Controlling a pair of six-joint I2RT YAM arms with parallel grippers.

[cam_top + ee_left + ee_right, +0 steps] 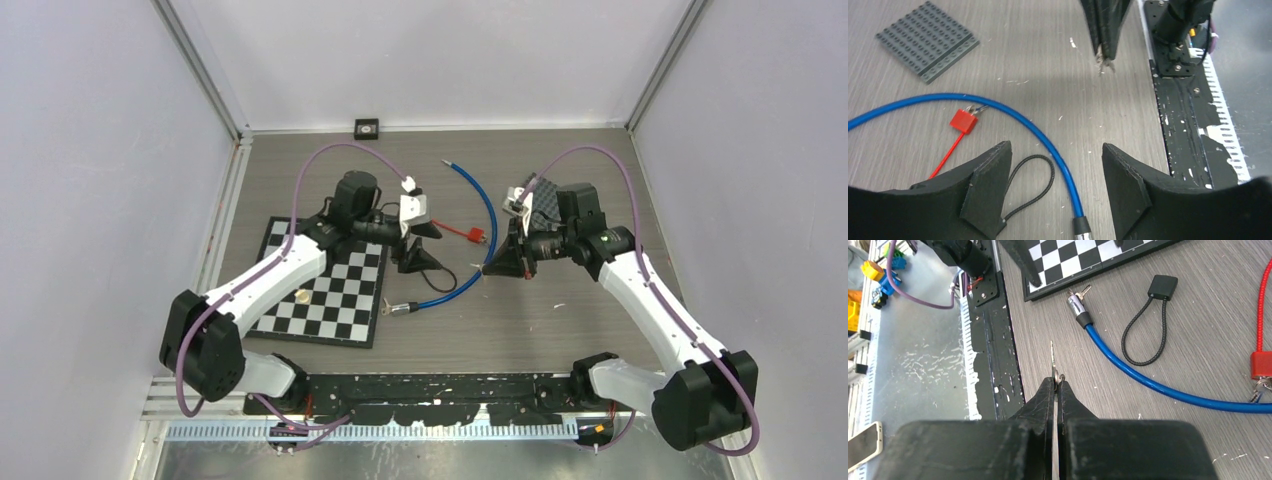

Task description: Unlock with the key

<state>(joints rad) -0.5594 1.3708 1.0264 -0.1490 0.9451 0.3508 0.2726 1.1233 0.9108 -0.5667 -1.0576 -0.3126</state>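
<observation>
Right end effector pinches the key tight; left end effector hangs open near the red padlock beside the blue cable. I should steady the black cable lock, then slide the key in straight.

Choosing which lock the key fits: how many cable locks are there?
3: the blue cable arcing across the middle, the red lock beside its midpoint, the black loop near the blue cable's metal end. Others may be hidden.
</observation>
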